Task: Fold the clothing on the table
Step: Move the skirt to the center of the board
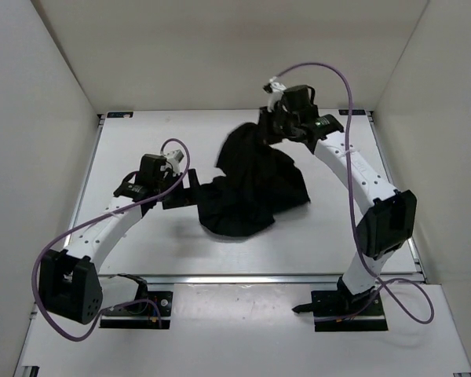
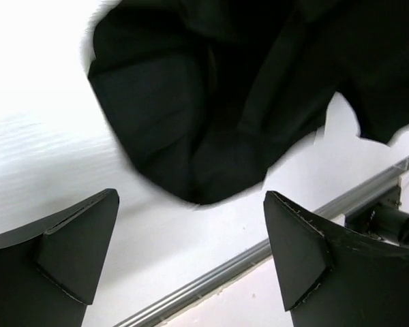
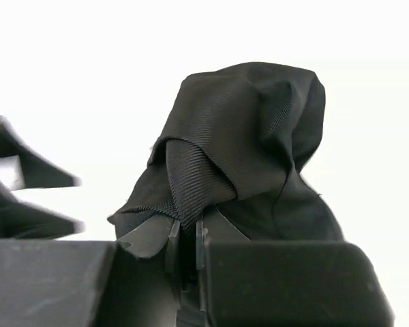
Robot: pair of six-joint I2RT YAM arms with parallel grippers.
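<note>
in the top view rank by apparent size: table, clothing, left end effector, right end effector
1. table
2. clothing
3. left end effector and right end effector: look alike, unranked

- clothing [image 3: 245,129]: black cloth, finely ribbed weave, matt
- counter [image 1: 322,236]: white, smooth, matt; rail [image 1: 259,277] of brushed metal
- left hand [image 2: 191,204]: matt black plastic

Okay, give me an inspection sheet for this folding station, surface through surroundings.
Surface: white table, metal rail along its near edge.
Job's things: black clothing, crumpled, one end lifted, the rest draped on the table.
Clutter: nothing seen.
Grippers: right gripper shut on the clothing's raised end; left gripper open, holding nothing, beside its left edge.
Cables: purple cables in loose loops, none on the clothing.
Surroundings: white walls on three sides.
</note>
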